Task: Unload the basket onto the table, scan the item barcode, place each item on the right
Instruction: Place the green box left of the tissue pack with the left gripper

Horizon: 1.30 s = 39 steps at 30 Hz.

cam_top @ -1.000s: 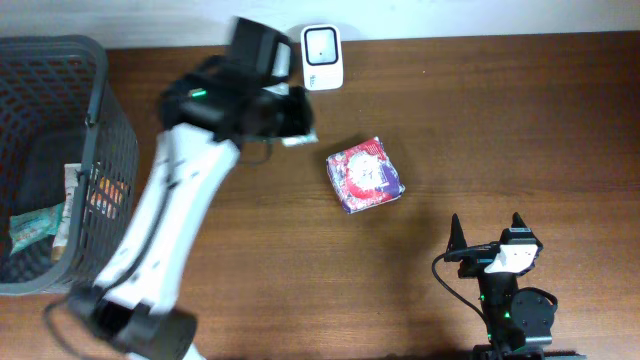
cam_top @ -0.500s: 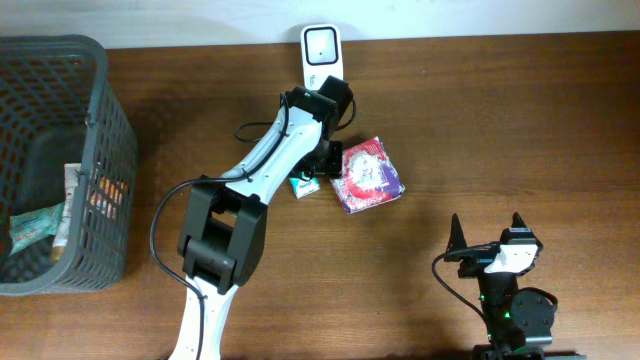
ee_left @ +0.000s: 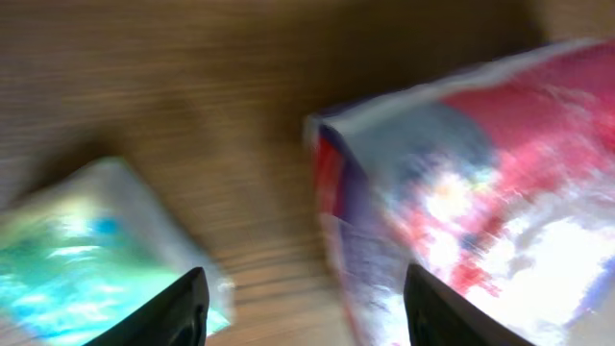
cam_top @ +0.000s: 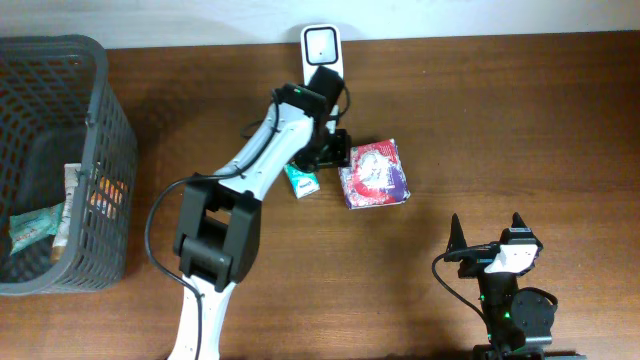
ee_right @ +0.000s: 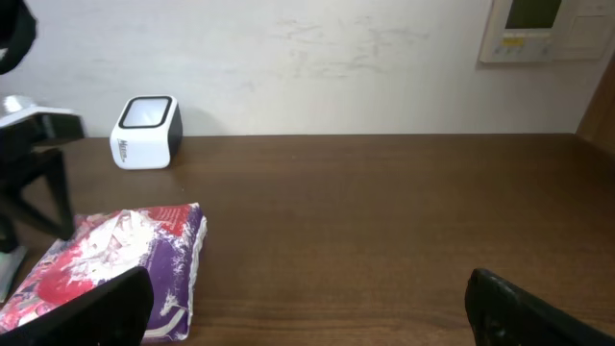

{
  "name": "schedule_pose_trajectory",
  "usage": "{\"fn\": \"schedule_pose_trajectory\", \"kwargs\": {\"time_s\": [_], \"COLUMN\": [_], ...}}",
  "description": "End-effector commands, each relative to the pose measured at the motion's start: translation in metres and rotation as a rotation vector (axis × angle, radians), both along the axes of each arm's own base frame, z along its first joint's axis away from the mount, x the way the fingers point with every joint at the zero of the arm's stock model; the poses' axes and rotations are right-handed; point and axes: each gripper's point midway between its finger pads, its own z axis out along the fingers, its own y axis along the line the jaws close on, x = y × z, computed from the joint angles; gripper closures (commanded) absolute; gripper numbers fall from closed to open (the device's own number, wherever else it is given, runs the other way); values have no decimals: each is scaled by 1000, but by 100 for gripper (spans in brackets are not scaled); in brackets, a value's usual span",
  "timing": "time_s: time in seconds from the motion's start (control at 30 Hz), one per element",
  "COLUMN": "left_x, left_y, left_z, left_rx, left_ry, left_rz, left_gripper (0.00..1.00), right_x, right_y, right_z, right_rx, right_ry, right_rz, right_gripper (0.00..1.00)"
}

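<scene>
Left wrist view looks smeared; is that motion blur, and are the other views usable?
Left wrist: heavy motion blur, the green packet and red-purple packet are colour smears, no print legible. Overhead: sharp, evenly lit, soft shadows beside the left arm. Right wrist: sharp, the scanner is crisp, no glare.

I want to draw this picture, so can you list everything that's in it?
table: one, brown wood, under everything
basket: one, dark grey, left edge of the table
packets: a few, count unclear, pale green and orange, inside the basket
scanner: one, white, back edge, middle
green packet: one, teal-green, middle, left of the big packet
big packet: one, red, white and purple, middle
wall panel: one, white, on the wall
left gripper: one, black, open, over the gap between the two packets
right gripper: one, black, open, front right
</scene>
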Motion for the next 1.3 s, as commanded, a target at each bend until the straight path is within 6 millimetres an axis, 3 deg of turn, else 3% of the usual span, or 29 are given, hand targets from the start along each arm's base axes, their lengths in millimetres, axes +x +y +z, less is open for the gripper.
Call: {"fn": "schedule_pose_trajectory", "kwargs": {"time_s": [0.0,0.07,0.17,0.33,0.4,0.47,0.53,0.6,0.7,0.8,0.87,1.1,1.27], "left_x": [-12,-9,3,28,35,35,25,17,-4,-7,-5,-3,-5], "left_y": [-46,-56,-45,8,40,94,112,116,83,73,71,63,38], "left_z": [0,3,19,86,83,69,54,40,-2,-24,-29,-33,-32], "left_rx": [-81,-100,-106,-99,-10,184,215,230,87,21,16,79,88], "left_ry": [-19,-52,-65,-124,-121,-90,-17,33,142,177,169,96,17], "left_rz": [-92,-107,-78,-42,13,86,147,198,204,279,292,236,80], "left_gripper": [30,25,24,21,24,20,19,20,20,20,20,48,46], "right_x": [0,0,0,0,0,0,0,0,0,0,0,0,0], "right_y": [0,0,0,0,0,0,0,0,0,0,0,0,0], "right_z": [-3,-3,-3,-3,-3,-3,-3,-3,-3,-3,-3,-3,-3], "right_rx": [-7,-7,-7,-7,-7,-7,-7,-7,-7,-7,-7,-7,-7], "right_ry": [5,5,5,5,5,5,5,5,5,5,5,5,5], "right_rz": [-3,-3,-3,-3,-3,-3,-3,-3,-3,-3,-3,-3,-3], "right_gripper": [1,1,1,1,1,1,1,1,1,1,1,1,1]}}
